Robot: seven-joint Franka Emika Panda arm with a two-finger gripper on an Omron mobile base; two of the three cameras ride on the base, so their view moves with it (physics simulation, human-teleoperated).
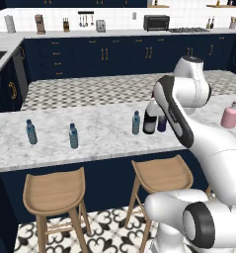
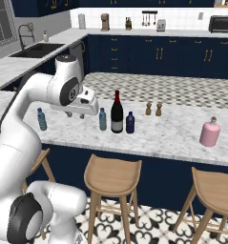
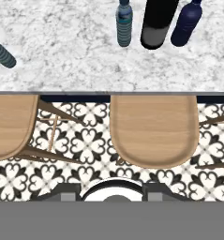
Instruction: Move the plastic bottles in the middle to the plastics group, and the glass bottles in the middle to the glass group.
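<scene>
Three bottles stand in the middle of the marble counter [image 2: 172,138]: a clear bluish water bottle [image 2: 102,119] [image 3: 124,23] [image 1: 136,122], a tall dark wine bottle [image 2: 117,113] [image 3: 158,21] and a short navy bottle [image 2: 130,122] [image 3: 186,23] [image 1: 162,123]. The plastics group stands to the left as two water bottles [image 1: 31,132] [image 1: 73,136]. Far right stands the pink glass bottle [image 1: 230,115] [image 2: 210,132]. My gripper [image 2: 76,116] [image 3: 111,196] hangs short of the counter's front edge, left of the middle bottles, pointing down, open and holding nothing.
Wooden stools [image 1: 55,190] [image 1: 161,173] [image 3: 153,129] stand under the counter's front edge. Two small shakers [image 2: 148,108] [image 2: 159,109] stand behind the middle bottles. A sink [image 2: 36,50] lies on the far left counter.
</scene>
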